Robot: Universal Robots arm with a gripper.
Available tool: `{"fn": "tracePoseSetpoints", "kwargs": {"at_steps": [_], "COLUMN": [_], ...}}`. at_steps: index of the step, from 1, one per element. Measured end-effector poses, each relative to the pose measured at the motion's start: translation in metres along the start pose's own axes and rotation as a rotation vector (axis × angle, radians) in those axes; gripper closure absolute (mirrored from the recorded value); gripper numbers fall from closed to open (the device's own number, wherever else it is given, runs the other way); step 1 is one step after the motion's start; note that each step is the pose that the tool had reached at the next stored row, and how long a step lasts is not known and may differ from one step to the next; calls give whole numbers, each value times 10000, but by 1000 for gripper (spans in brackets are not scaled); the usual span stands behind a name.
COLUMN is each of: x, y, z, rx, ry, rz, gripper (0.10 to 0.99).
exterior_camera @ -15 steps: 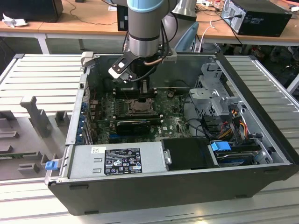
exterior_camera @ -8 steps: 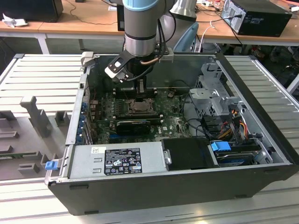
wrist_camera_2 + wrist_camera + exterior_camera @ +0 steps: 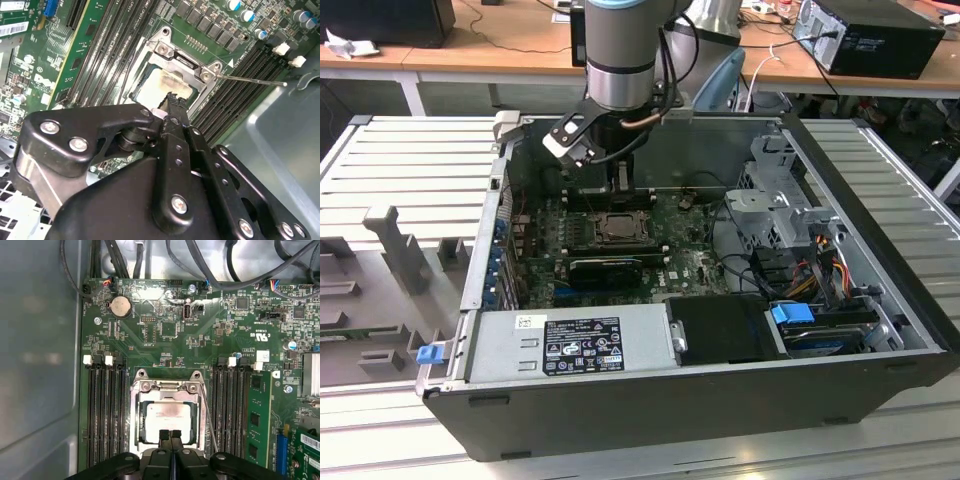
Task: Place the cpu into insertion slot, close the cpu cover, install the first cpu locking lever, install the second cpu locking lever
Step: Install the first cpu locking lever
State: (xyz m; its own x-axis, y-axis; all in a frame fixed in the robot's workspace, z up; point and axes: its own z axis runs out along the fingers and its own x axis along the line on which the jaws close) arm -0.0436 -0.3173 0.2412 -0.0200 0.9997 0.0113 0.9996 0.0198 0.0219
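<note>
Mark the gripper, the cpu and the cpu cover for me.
gripper (image 3: 170, 435), first wrist view, midway between its fingertips.
cpu (image 3: 167, 415), first wrist view, centre of its pale face.
cpu cover (image 3: 169, 386), first wrist view, frame bar opposite the gripper.

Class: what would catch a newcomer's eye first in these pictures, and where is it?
In the exterior view, a grey robot arm reaches down into an open computer case. In the first wrist view its shut tool hangs over a pale chip framed by a metal cover on the green board. In the second wrist view, a thin lever juts out beside that cover.
</note>
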Motion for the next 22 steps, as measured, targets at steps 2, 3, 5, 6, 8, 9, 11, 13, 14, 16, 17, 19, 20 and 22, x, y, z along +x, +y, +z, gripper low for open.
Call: {"fn": "tracePoseSetpoints", "kwargs": {"at_steps": [2, 3, 5, 6, 8, 9, 11, 13, 14, 16, 17, 19, 20, 22], "x": [0, 1, 1, 1, 2, 2, 2, 3, 3, 3, 3, 3, 2, 3], "y": [1, 1, 2, 3, 3, 4, 4, 5, 5, 5, 5, 4, 4, 5], "z": [-39, -52, -107, -120, -153, -169, -199, -223, -229, -241, -241, -242, -247, -274], "rx": [0, 0, 0, 0, 0, 0, 0, 0, 1, -1, -1, 4, 7, 7], "ry": [0, 0, 0, 0, 0, 0, -1, -1, -2, 0, 2, 6, 5, 8], "rz": [0, 0, 0, 0, 0, 0, 0, -1, -1, -7, -83, -346, -451, -576], "gripper": [980, 980, 980, 980, 980, 980, 980, 980, 980, 980, 980, 980, 980, 980]}}
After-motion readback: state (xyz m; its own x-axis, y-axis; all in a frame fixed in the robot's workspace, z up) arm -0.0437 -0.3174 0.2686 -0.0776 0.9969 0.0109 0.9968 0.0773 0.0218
